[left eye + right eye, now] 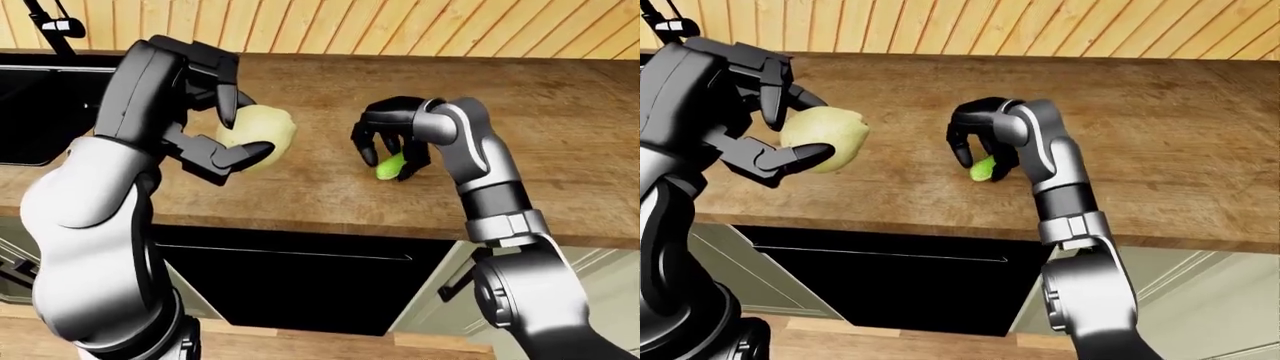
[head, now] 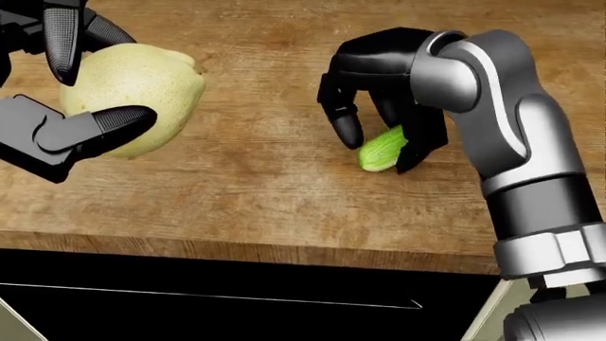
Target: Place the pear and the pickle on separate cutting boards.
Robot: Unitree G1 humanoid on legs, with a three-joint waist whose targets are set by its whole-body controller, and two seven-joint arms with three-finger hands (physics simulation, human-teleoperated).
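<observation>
Wooden counter (image 2: 265,192) | left hand (image 2: 57,106) fingers clamped on pear (image 2: 142,85) | right hand (image 2: 379,92) fingers apart around pickle (image 2: 381,150), right of pear

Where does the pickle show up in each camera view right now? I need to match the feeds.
Left-eye view: pickle right of centre, under the right hand.
Head view: pickle right of centre, upper half, between that hand's fingertips.
Right-eye view: pickle at centre, just above mid-height.
Shared landmark: the pear, held in the left hand, lies to the pickle's left in all three views.
</observation>
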